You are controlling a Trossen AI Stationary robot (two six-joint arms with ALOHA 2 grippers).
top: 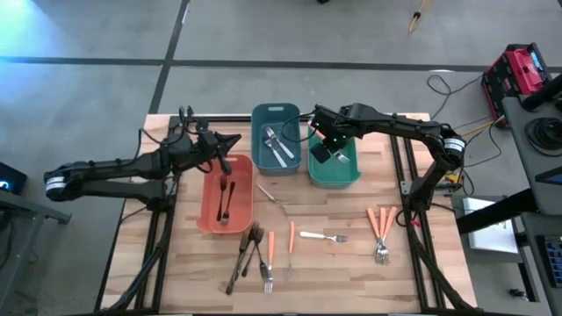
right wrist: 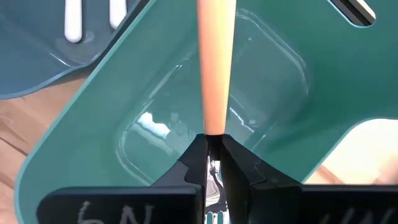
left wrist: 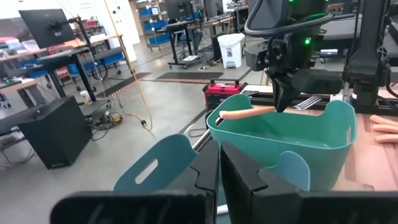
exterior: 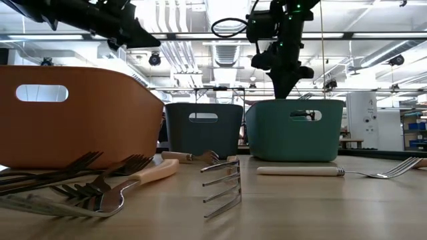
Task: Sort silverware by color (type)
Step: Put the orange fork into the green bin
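Observation:
My right gripper point(top: 332, 151) hangs over the green bin point(top: 355, 178), shut on an orange-handled fork point(left wrist: 239, 114). My left gripper point(top: 232, 140) is shut and empty, level above the far end of the salmon bin point(top: 209, 209), which holds dark forks point(top: 226, 197). Silver forks point(top: 277, 145) lie in the blue bin point(top: 258, 132). On the table lie dark forks point(top: 246, 254), loose orange-handled pieces point(top: 270, 244), a white-handled fork point(top: 323, 236) and three orange-handled forks point(top: 380, 230). My right gripper pinches the fork between its two fingers where the orange handle meets the metal neck point(right wrist: 211, 138). The fingers come from above, pointing steeply down. The handle point(left wrist: 242, 113) sticks out about level over the green bin's rim, and the fork is lifted clear.
The three bins stand side by side along the table's far half, the blue bin point(exterior: 203, 130) between the salmon bin point(exterior: 80, 120) and the green bin point(exterior: 293, 133). A thin silver piece point(top: 268, 195) lies near the salmon bin. Bare wood shows at the near right.

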